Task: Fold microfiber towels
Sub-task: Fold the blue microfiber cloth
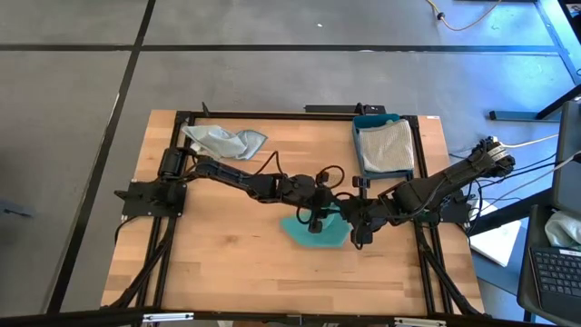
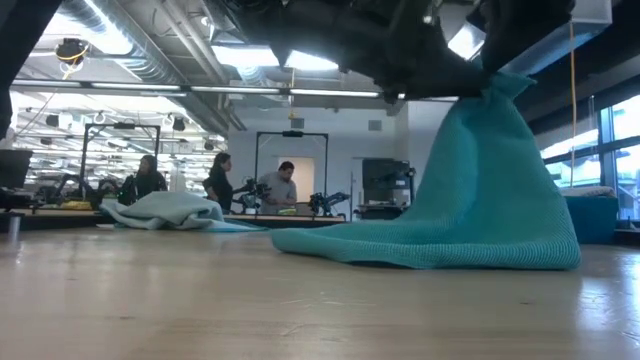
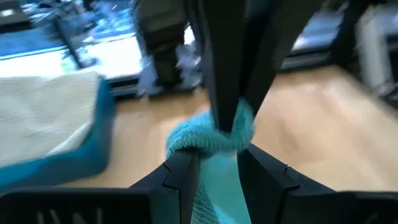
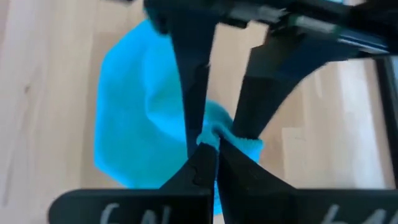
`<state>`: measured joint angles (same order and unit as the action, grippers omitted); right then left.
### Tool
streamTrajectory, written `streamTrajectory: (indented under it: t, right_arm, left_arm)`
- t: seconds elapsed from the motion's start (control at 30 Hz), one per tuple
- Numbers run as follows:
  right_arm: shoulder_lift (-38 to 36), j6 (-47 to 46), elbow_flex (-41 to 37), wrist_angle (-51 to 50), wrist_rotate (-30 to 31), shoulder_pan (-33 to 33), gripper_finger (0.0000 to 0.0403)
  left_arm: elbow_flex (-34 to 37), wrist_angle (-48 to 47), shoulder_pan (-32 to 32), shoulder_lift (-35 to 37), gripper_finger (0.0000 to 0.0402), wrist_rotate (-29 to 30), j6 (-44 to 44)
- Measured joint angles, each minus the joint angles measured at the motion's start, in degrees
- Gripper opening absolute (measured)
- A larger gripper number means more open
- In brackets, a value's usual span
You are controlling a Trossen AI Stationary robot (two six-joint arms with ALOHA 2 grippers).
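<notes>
Holding my soft teal microfiber towel mid-table, right gripper pinching one bunched corner, left gripper still part open around it; its lower edge drags on bare wood, with plenty of room toward the front edge.

This is a robotics lab or workshop in an open industrial hall. The wooden table stands on a grey concrete floor marked with dark lines. Beyond the table's far edge, exposed ducts and strip lights run overhead, three people gather near other black-framed robot rigs, and large windows line one side.
</notes>
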<state>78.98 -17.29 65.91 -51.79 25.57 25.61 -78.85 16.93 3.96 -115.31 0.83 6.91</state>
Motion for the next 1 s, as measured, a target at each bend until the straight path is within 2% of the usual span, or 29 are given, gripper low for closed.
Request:
streamTrajectory:
  t: [0.1, 0.3, 0.67, 0.87, 1.0]
  right_arm:
    - [0.00, -0.65, 0.00, -0.09, 1.36, 0.01, 0.0007]
    - [-0.02, -0.47, 0.00, -0.26, 1.32, 0.04, 0.0007]
    - [-0.02, -0.25, 0.00, -0.10, 1.37, 0.02, 0.0007]
    - [-0.02, -0.25, 0.00, 0.26, 1.42, 0.00, 0.0009]
    - [-0.02, -0.25, 0.00, -0.02, 1.48, 0.00, 0.0017]
  left_arm:
    - [0.02, -2.14, 0.72, 0.31, 0.0106, 3.44, 3.16]
    - [0.02, -3.41, 1.25, 2.56, 0.0109, 2.93, 3.94]
    - [-0.02, -2.47, 1.19, 2.58, 0.0152, 5.26, 3.78]
    - [0.02, -0.85, 1.52, 2.54, 0.0139, 5.68, 3.84]
    - [0.02, -0.94, 1.62, 2.54, 0.0107, 5.74, 4.19]
